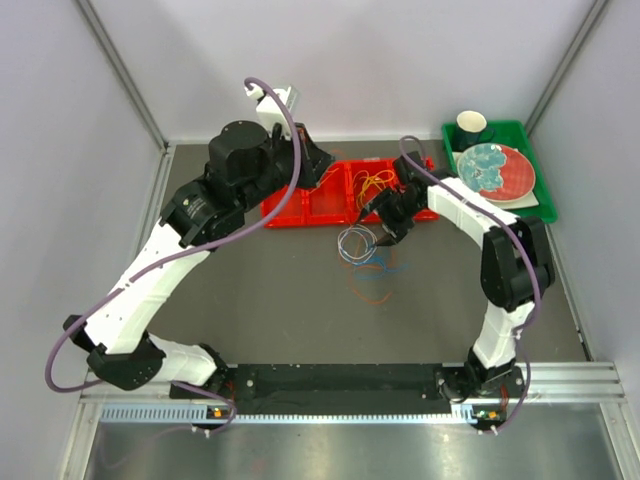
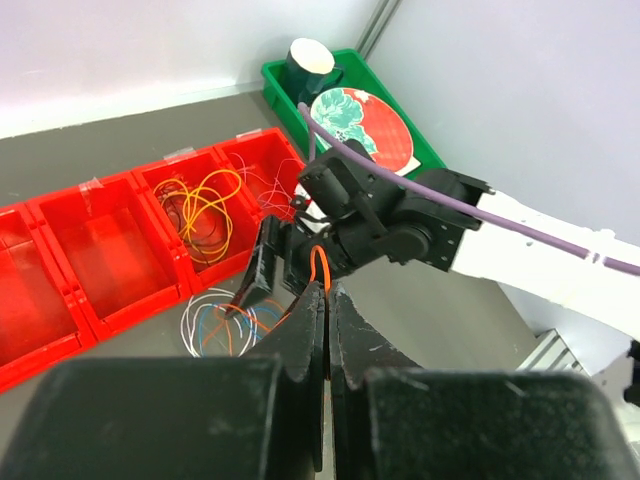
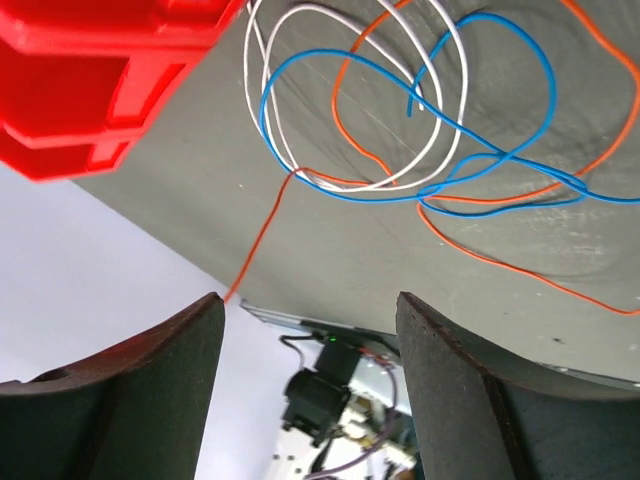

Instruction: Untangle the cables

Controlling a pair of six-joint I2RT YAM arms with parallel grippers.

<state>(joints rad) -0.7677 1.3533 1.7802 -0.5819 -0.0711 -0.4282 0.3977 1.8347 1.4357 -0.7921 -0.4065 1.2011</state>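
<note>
Left pincer [image 2: 326, 300] tight on orange cable [image 2: 320, 265]; right pincer [image 3: 310, 305] spread above tangled cables [image 3: 400, 120].

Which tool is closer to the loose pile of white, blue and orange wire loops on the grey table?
Right. The right tool hangs open just above the pile. The left tool sits farther back, over the red plastic bins, shut on an orange wire.

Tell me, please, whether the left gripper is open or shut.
Shut. The left gripper has its fingers pressed together, pinching an orange wire at the tips.
</note>
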